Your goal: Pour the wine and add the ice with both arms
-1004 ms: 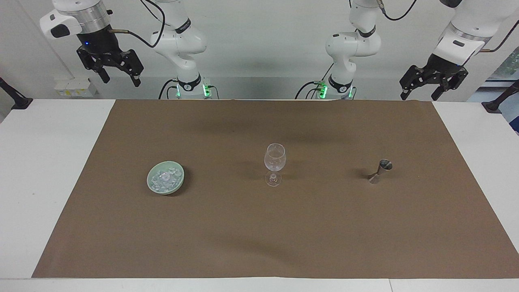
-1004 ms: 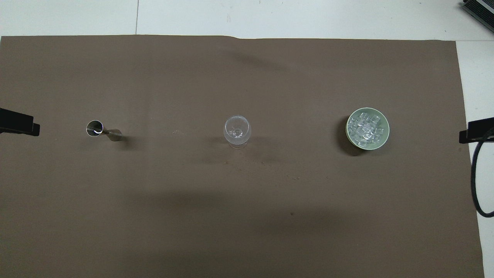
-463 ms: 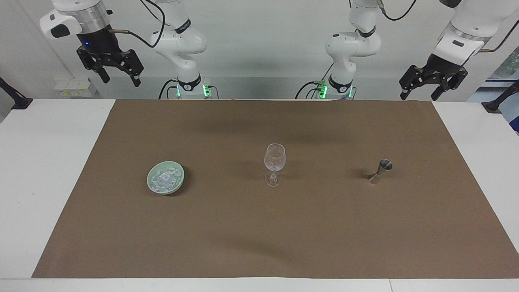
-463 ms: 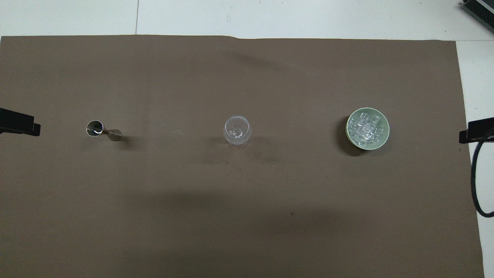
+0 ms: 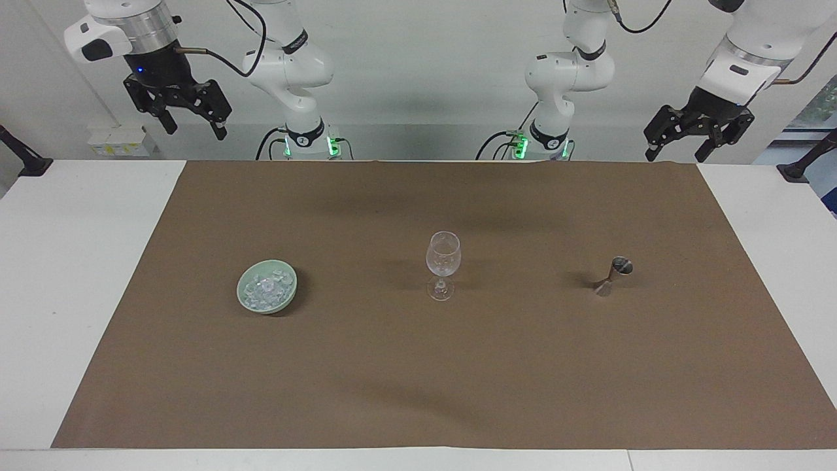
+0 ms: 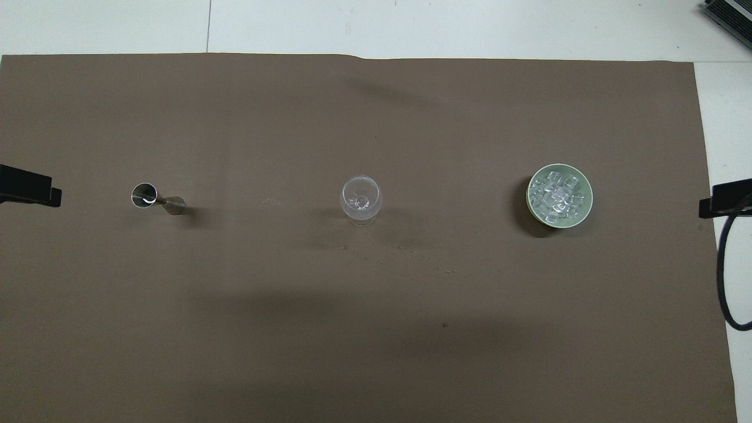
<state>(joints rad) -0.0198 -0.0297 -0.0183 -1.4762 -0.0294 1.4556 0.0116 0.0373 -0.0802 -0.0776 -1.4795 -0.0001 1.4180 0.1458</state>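
Observation:
A clear stemmed glass (image 5: 443, 258) (image 6: 361, 200) stands upright and empty at the middle of the brown mat. Toward the right arm's end sits a pale green bowl (image 5: 288, 292) (image 6: 530, 202) filled with the ice (image 5: 265, 288) (image 6: 558, 195). A small metal jigger (image 5: 613, 276) (image 6: 154, 198) stands toward the left arm's end. The wine is out of view. Both arms wait high at the robots' edge of the table. My right gripper (image 5: 196, 129) hangs open and empty above that edge. My left gripper (image 5: 677, 156) is likewise open and empty.
The brown mat (image 5: 418, 373) covers most of the white table (image 5: 72, 275). A black cable loop (image 6: 725, 282) hangs at the right arm's end in the overhead view. A few crumbs lie on the mat near the glass.
Both raised grippers have stayed still. The glass, bowl and jigger have not moved.

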